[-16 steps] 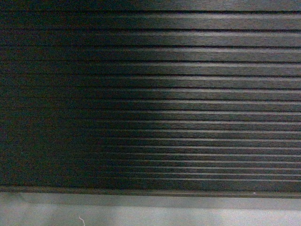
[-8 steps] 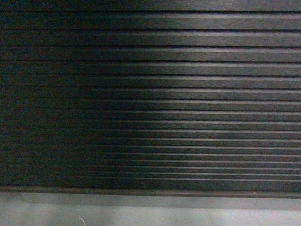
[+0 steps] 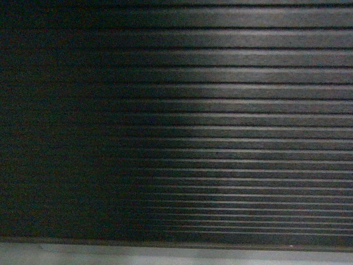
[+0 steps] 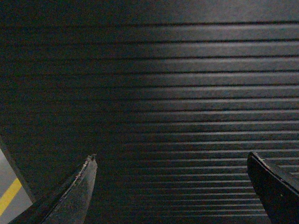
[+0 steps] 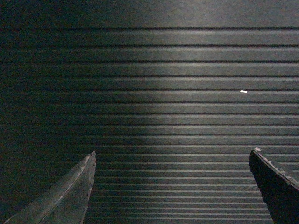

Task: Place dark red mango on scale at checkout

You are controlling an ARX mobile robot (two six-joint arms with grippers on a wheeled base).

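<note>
The ribbed black front of the checkout fills the head view above a strip of grey base. The left gripper and right gripper each face the slats with jaws spread wide, holding nothing. Neither mango nor scale appears in any view.

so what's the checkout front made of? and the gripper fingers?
Checkout front: looks like dark matte slatted panel, maybe plastic or laminate; even horizontal ribs with a soft sheen. Cannot tell for sure. Left gripper fingers: black, likely hard plastic, edges scuffed pale. Right gripper fingers look the same.
</note>
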